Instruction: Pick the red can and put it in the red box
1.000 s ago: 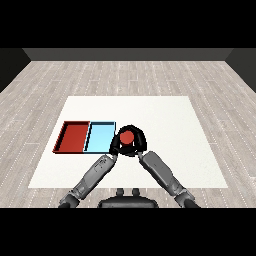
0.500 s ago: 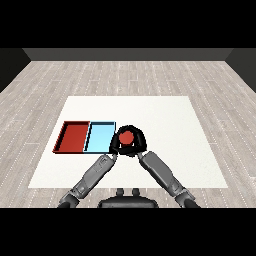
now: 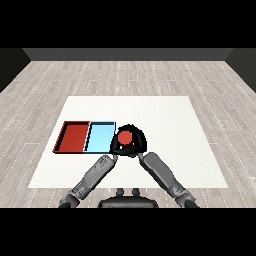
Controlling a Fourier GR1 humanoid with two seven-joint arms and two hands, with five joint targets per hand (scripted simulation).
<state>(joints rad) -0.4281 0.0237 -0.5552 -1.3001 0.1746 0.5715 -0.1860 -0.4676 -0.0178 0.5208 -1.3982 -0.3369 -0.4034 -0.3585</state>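
The red can (image 3: 124,137) is held up between the two hands, just to the right of the light blue tray (image 3: 99,138), above the white table (image 3: 170,120). Only the can's round red top shows clearly; its sides are wrapped in black.

The right hand (image 3: 137,142) curls round the can from the side away from the light blue tray, its fingers arching over the far edge of the can. The left hand (image 3: 115,146) sits at the near right corner of the light blue tray, pressed against the can's near left side; its fingers merge with the dark mass around the can, and I cannot tell whether they are curled or straight.

The red tray (image 3: 73,136) lies on the far side of the light blue tray from the can, the two trays touching along one shared wall. Both grey forearms reach toward the can from the near edge of the table, meeting just right of the light blue tray.
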